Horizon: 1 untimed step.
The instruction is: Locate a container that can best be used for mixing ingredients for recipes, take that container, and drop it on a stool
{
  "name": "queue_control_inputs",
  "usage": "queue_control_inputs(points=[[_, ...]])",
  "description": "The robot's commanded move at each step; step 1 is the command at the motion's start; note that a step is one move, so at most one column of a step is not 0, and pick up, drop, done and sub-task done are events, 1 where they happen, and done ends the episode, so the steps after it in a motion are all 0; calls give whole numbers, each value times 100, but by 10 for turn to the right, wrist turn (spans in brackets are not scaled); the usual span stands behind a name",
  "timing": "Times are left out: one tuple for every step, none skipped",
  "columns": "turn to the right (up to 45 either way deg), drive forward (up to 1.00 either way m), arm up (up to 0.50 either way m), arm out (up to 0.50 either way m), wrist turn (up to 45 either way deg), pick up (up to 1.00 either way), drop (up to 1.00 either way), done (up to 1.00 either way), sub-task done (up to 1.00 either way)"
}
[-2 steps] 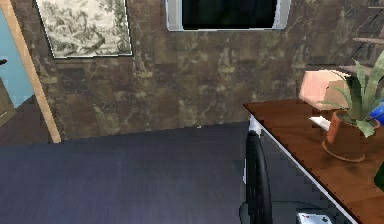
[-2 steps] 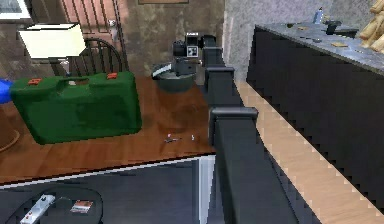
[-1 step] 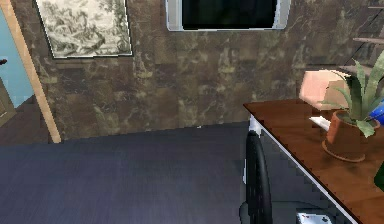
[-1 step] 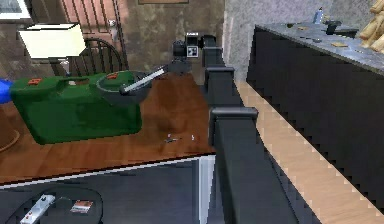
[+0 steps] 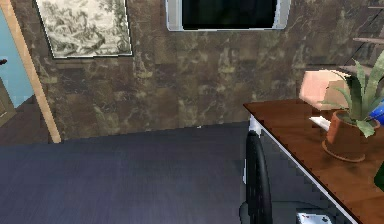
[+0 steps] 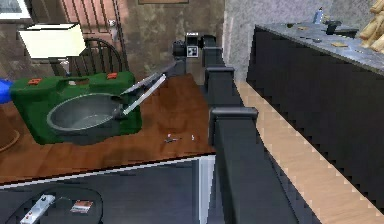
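Observation:
A grey bowl (image 6: 78,113) is in front of a green box-like thing (image 6: 35,110) on the brown wooden table (image 6: 170,115) at the arm side view's left. My arm (image 6: 235,140) reaches up the picture's middle to two small white squares (image 6: 186,47). From there the gripper (image 6: 126,101) slants down left, and its thin fingers (image 6: 145,88) end at the bowl's near rim. I cannot tell whether it holds anything.
A white-shaded lamp (image 6: 50,40) and a chair (image 6: 98,52) stand behind the table. A dark counter (image 6: 310,85) with small items runs along the right, past a strip of wood floor (image 6: 290,160). Ahead: patterned wall, framed picture (image 5: 85,25), a potted plant (image 5: 348,120) on a wooden table (image 5: 300,135).

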Motion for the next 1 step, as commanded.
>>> queue_control_inputs(points=[[0,0,0,0,-180,0,0,0,0]])
